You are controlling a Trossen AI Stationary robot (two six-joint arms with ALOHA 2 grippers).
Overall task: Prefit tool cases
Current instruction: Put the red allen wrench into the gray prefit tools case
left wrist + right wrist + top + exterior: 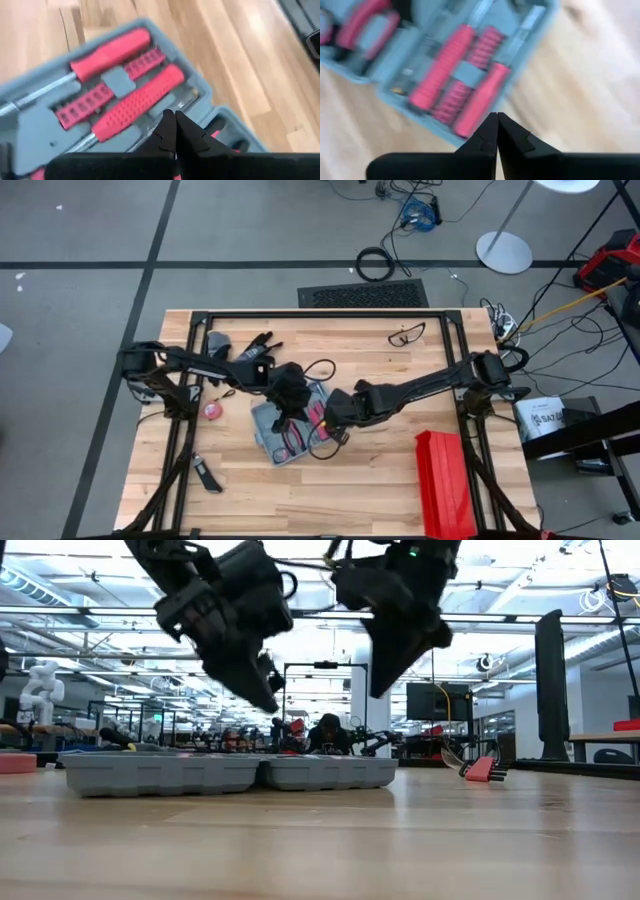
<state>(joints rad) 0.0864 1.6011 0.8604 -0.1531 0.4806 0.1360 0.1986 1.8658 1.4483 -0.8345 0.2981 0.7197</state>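
You've got one tool case (283, 430), lying open just left of centre in the high view, both halves flat on the wooden table (400, 490). In the low view it reads as two grey trays side by side at centre left. Inside, the left wrist view shows two pink-handled screwdrivers (137, 100) and two pink bit strips (84, 103); the right wrist view shows the same set.

Two arms, both over the case. Your left gripper (174, 116) hangs above the case, fingers clenched tip to tip, holding nothing. Your right gripper (497, 118) hangs over the case's edge, also pinched together, empty. In the low view both hang clear above the trays, not touching.

Other stuff in the high view: one long red box (443, 480) at lower right, well apart from the case. One round pink item (212, 410) left of the case. One dark tool (208, 477) at lower left. One pair of glasses (406, 334) near the upper right of the table. One grey item (219, 341) and one dark item (256, 346) at upper left.
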